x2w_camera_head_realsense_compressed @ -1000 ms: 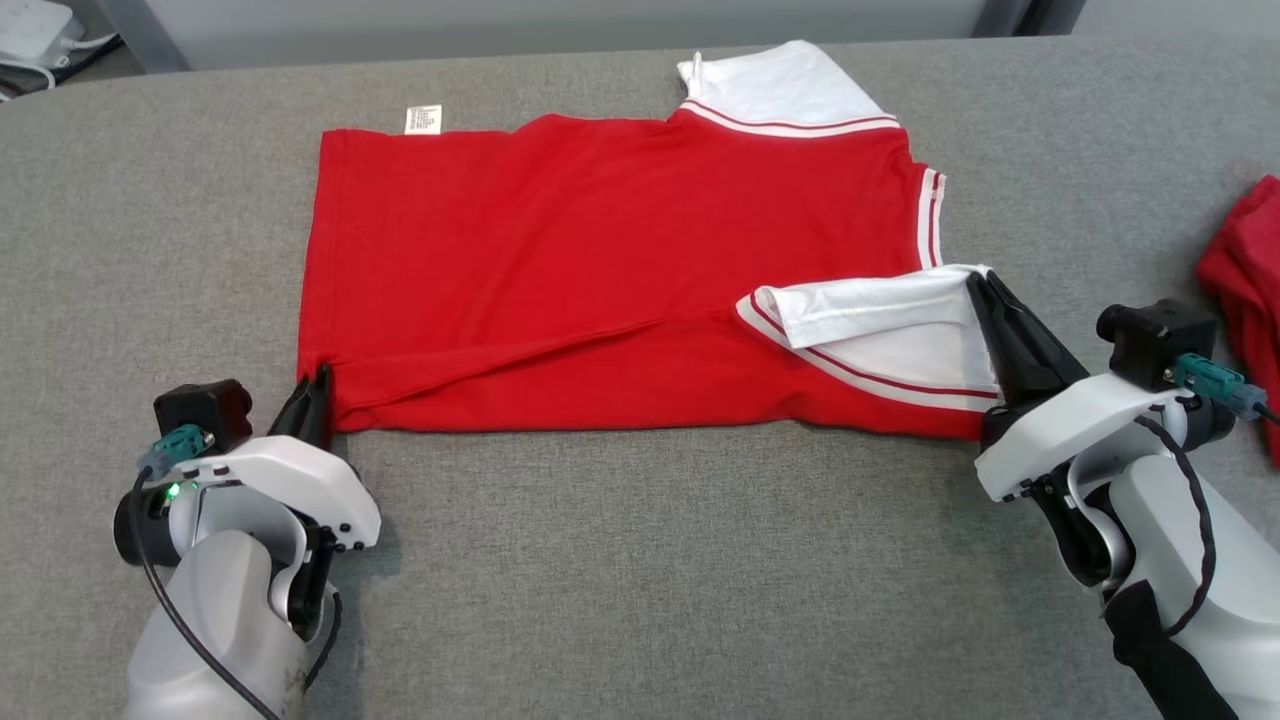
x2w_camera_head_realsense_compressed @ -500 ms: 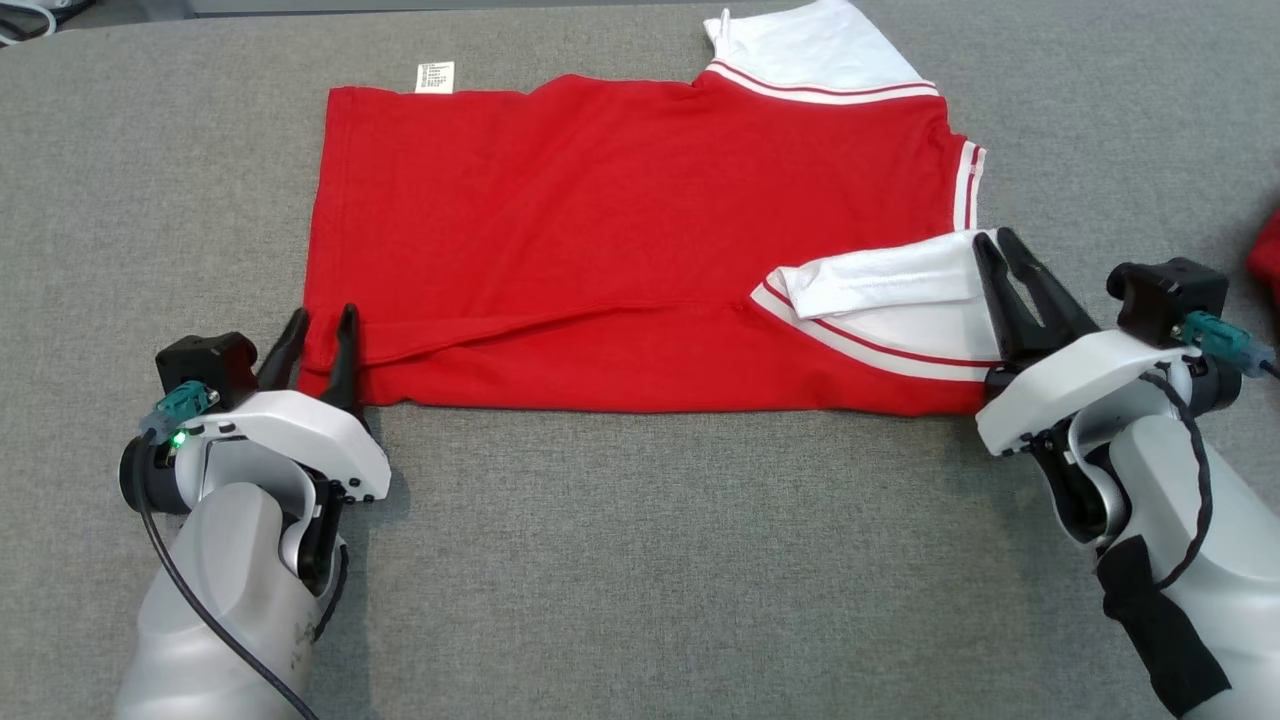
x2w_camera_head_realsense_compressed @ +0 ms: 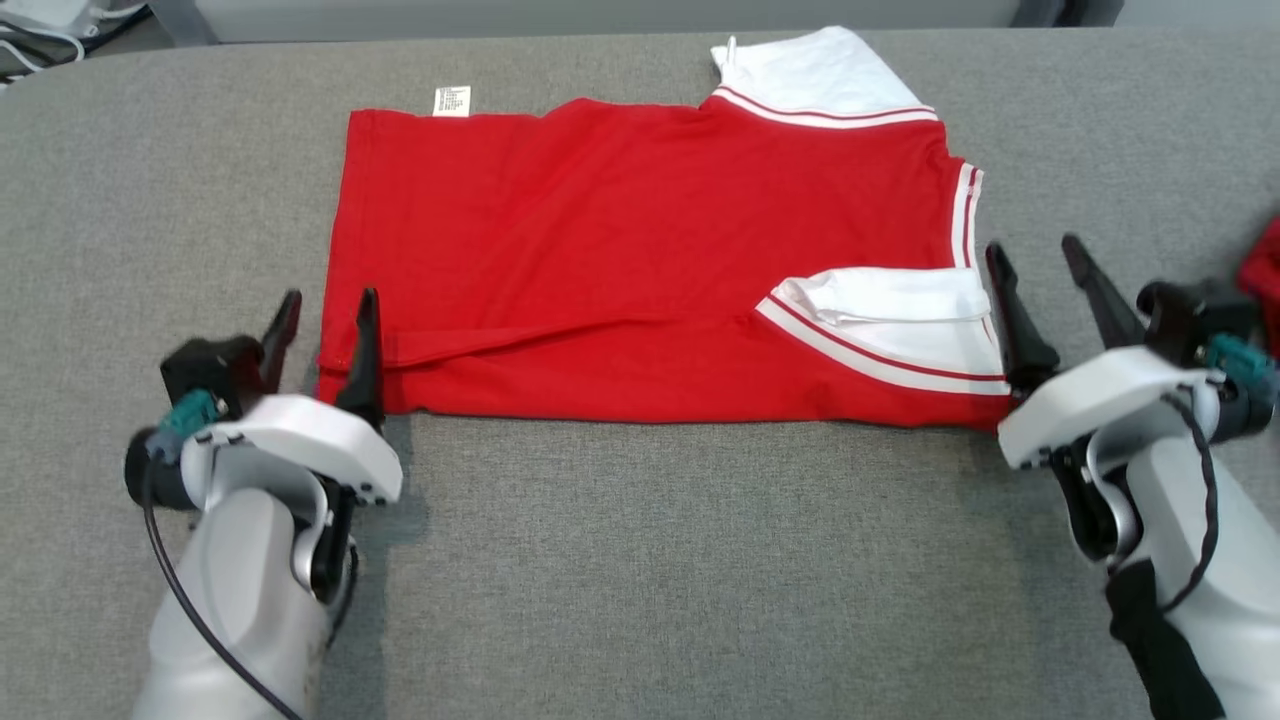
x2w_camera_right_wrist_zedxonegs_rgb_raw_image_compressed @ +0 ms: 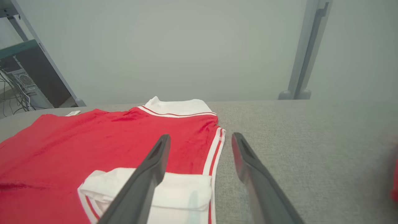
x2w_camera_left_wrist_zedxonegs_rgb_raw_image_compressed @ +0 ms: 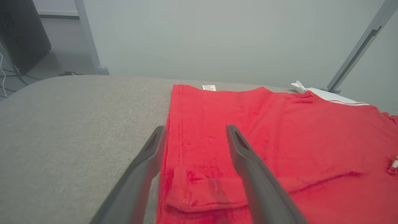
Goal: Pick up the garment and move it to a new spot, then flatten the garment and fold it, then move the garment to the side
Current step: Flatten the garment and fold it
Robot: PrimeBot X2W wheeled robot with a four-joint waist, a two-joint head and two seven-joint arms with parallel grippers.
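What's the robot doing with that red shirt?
It's folding it. The red shirt lies flat on the grey table, with its near edge and one white sleeve already folded in. The left gripper is open at the shirt's near left corner, and the right gripper is open beside the folded sleeve. Neither is holding the shirt.

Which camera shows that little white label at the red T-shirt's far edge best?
The head view: the small white label lies flat and unobstructed just beyond the red fabric T-shirt. The left wrist view shows it smaller, at a shallow angle; the right wrist view catches a faint sliver.
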